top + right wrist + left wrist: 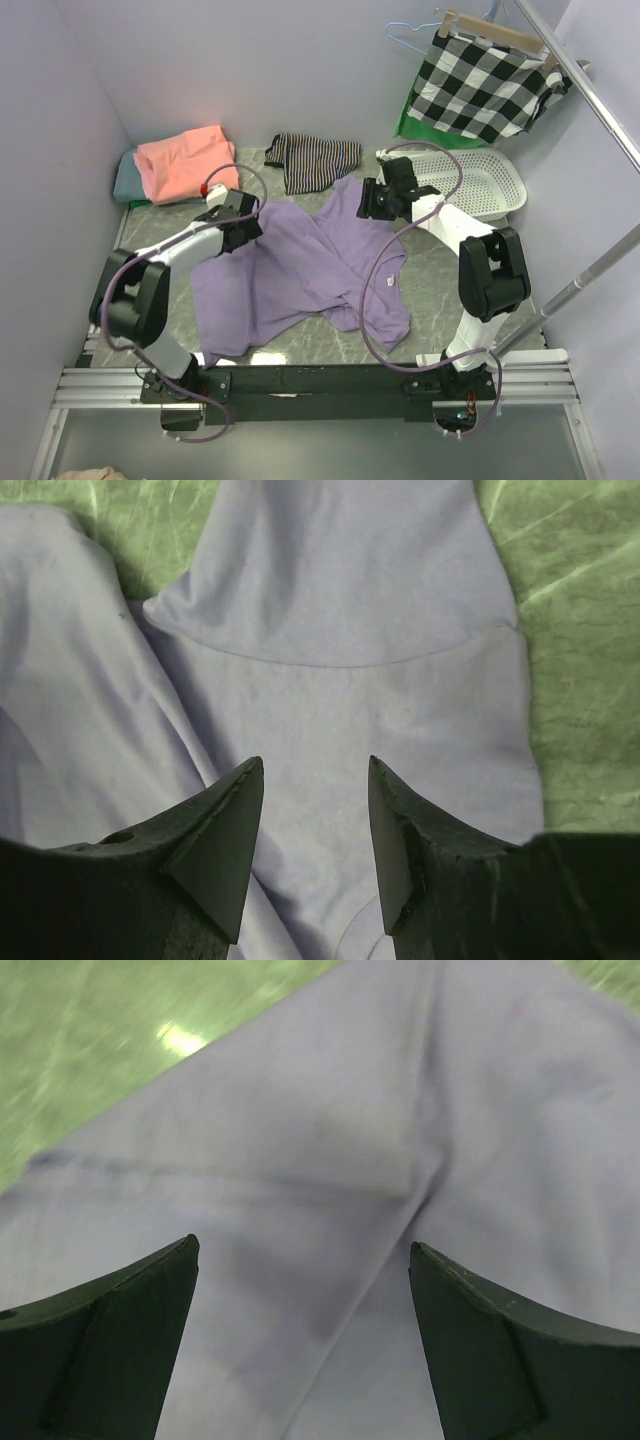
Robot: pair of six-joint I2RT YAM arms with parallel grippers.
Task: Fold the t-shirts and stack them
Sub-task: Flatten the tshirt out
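left fingers (120, 1330) and right fingers (215, 840) gape, released, over the purple shirt (290, 270), crumpled on the marbled green table (440, 290) between pale walls (300, 60). 3 shirts: pink shirt (185, 160) on teal shirt (125, 182), far left. 1 striped cloth (315, 160), 1 basket (480, 185). both arms reach forward, wrists low.

We see our left arm (175, 248) and right arm (452, 225) built alike: white shells on the links, bulky black housings at the joints. A mauve cable (365, 300) loops loosely along each. Both bases sit on a black crossbar (320, 380) flanked by silver rails (100, 385). The left end effector (303, 1245) has matte black wedge fingers (100, 1340) tapering to points. The right end effector (315, 762) has the same, its inner faces roughened.
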